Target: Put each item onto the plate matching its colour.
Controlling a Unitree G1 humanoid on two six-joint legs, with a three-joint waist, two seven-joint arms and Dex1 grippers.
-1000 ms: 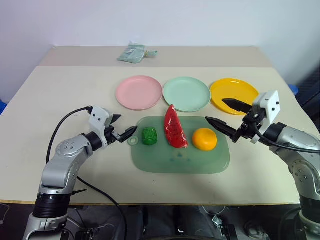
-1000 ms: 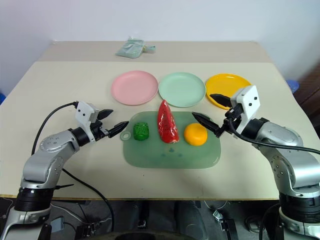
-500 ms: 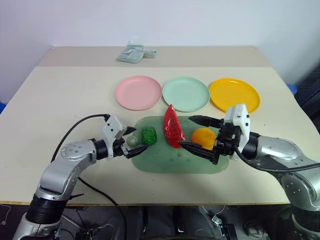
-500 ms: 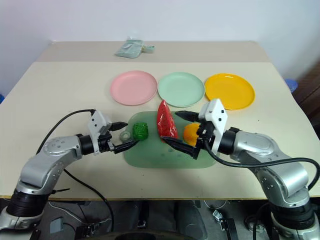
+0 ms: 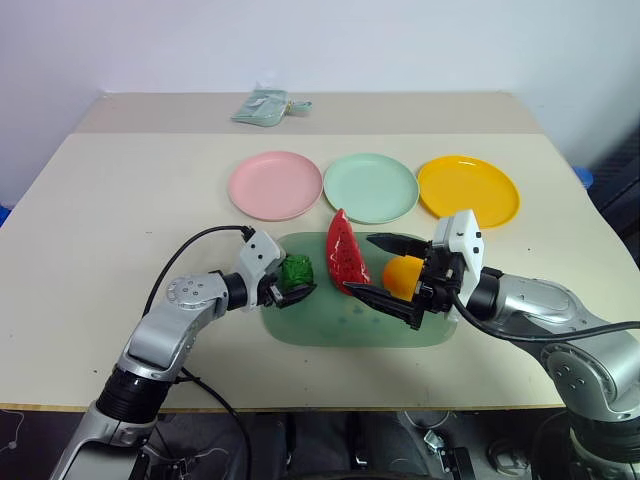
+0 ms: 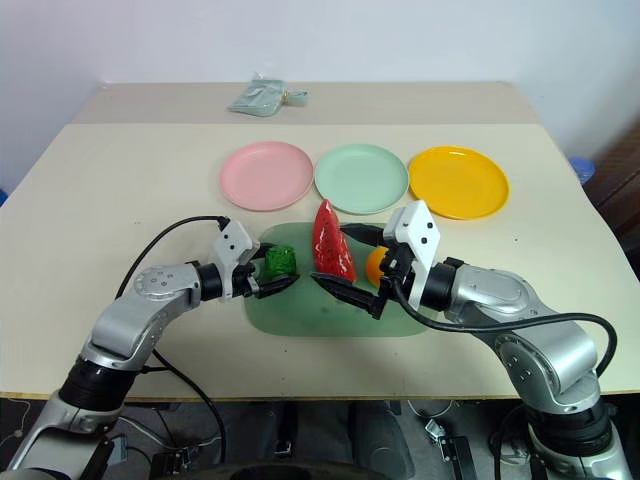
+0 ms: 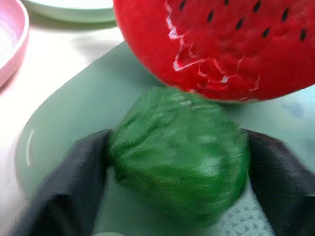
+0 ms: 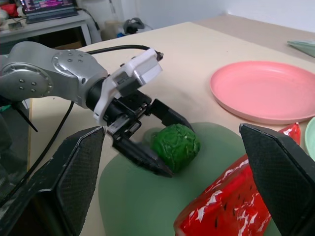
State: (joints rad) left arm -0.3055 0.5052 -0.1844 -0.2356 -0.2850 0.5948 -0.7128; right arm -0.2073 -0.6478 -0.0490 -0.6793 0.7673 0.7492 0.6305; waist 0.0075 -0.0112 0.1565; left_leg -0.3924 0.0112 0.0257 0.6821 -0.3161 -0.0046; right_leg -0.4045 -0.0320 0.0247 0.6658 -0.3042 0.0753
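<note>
On the pale worktop, mid-frame, your left hand has its fingers on both sides of the bumpy green vegetable on the green mat. It looks light and hard; squeeze its middle. Your right hand is wide open above the mat.

Head pair and wrist cameras covering one table

The two head eyes are looking forward and down over the table; both wrist cameras are sitting close above the green mat, sharing the knobbly green vegetable and watermelon wedge.
</note>
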